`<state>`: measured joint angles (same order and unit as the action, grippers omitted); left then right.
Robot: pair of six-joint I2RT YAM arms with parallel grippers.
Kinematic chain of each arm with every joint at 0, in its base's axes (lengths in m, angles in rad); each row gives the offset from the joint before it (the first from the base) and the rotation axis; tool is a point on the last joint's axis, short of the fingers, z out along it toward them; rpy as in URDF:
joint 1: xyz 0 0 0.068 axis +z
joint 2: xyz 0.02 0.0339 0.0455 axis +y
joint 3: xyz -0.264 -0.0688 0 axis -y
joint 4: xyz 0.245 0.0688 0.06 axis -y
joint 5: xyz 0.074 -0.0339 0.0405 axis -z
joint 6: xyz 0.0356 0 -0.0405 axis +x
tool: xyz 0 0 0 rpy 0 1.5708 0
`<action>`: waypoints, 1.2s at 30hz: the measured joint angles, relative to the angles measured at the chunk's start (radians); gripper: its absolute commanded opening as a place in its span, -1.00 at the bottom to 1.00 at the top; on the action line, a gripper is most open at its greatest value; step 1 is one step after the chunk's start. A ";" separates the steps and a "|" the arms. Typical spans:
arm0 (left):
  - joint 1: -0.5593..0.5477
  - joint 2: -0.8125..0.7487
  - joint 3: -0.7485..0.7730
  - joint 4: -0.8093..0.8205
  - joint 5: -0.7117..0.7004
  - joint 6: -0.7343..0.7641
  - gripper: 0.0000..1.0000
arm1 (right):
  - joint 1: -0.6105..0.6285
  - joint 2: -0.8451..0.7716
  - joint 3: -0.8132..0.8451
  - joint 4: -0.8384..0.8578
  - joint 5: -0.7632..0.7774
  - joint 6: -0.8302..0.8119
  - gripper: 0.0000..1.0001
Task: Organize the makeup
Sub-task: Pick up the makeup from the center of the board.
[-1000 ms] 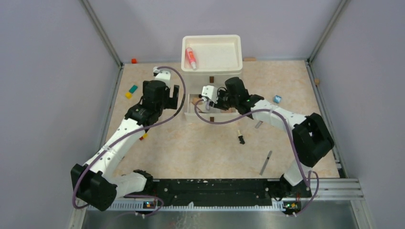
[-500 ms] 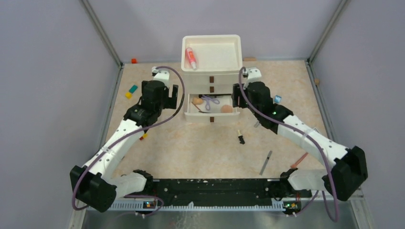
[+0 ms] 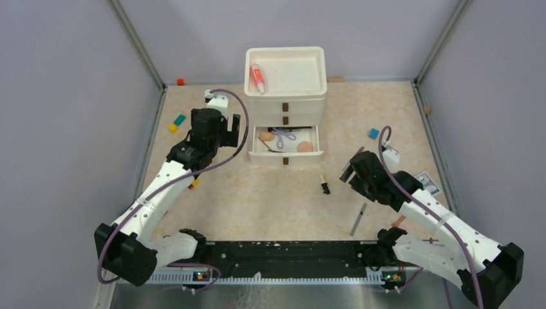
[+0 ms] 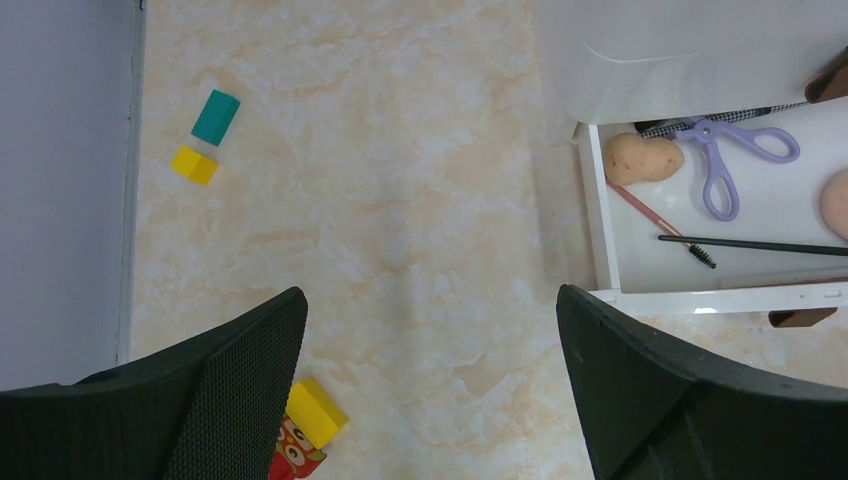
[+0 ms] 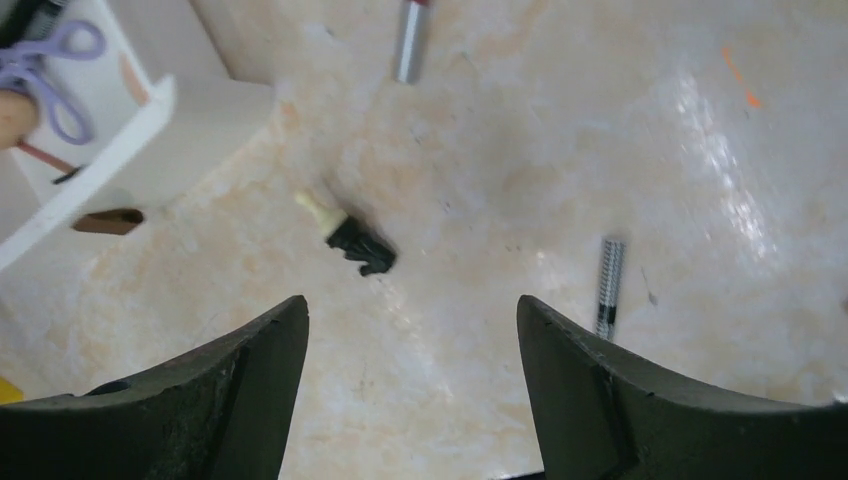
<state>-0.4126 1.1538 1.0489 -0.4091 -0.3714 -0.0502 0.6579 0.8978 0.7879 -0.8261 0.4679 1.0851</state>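
From above, the drawer [image 3: 284, 155] stands open to take makeup; left gripper [image 3: 235, 131] hangs beside it, spread, empty. Left wrist: sponge [image 4: 642, 158] and brush [image 4: 760, 245] lie inside. Right wrist: right gripper [image 5: 410, 305], spread and empty, hovers before the drawer over a black applicator [image 5: 358, 243]

Bright even light; right wrist view blurred

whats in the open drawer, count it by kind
peach sponges: 2
purple scissors: 1
thin brushes or pencils: 3
total: 6
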 measured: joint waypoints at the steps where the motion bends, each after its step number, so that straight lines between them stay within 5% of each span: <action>1: 0.000 0.000 0.000 0.000 0.001 0.000 0.98 | 0.000 -0.016 -0.025 -0.020 -0.014 0.040 0.48; 11: 0.001 0.000 0.000 0.000 0.019 0.000 0.98 | 0.000 -0.002 -0.196 -0.159 -0.122 0.220 0.37; 20: 0.001 0.000 0.000 0.000 0.027 0.000 0.98 | 0.000 0.016 -0.312 -0.105 -0.150 0.229 0.19; 36: 0.006 0.001 0.000 0.000 0.034 0.000 0.98 | 0.000 0.052 -0.342 -0.011 -0.157 0.201 -0.47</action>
<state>-0.4068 1.1545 1.0489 -0.4091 -0.3374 -0.0502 0.6579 0.9501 0.4461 -0.8368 0.3107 1.2858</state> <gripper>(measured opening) 0.989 0.297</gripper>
